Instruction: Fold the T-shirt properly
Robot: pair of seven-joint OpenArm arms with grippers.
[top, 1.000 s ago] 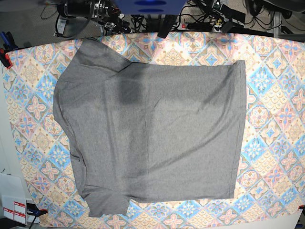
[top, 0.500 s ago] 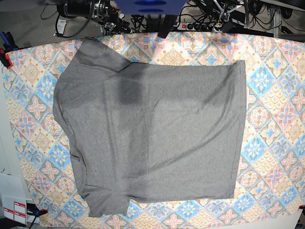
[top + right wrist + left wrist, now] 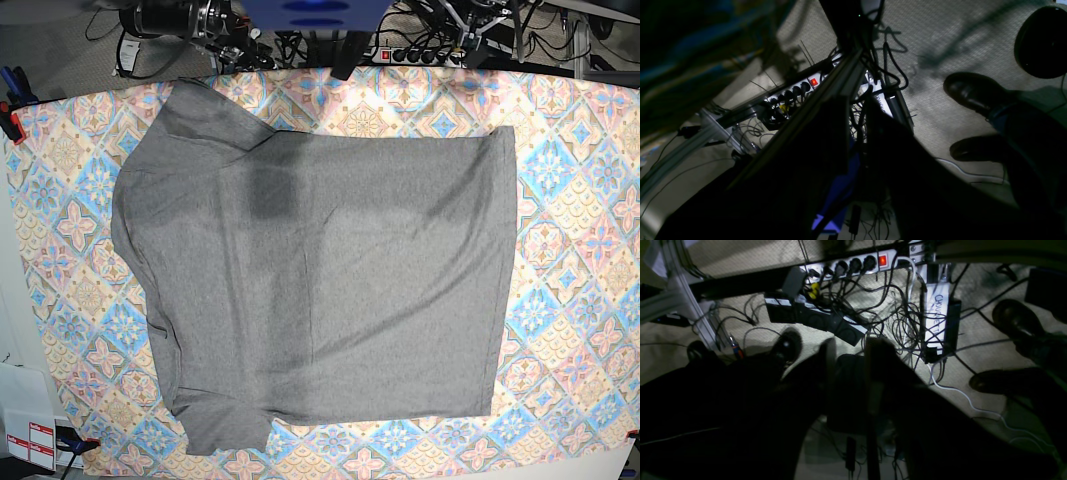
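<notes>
1. The T-shirt lies spread flat on the patterned tabletop, both sleeves at the base view's left.
2. Left claw: dark fingers slightly parted, holding nothing, over floor cables.
3. Right claw: narrow gap, empty.

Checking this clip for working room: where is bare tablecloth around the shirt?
The widest bare tablecloth is the strip right of the T-shirt's straight hem. Narrower patches lie along the left edge beside the sleeves and along the near edge. The far edge is crowded: cables and a power strip sit just behind it.
</notes>
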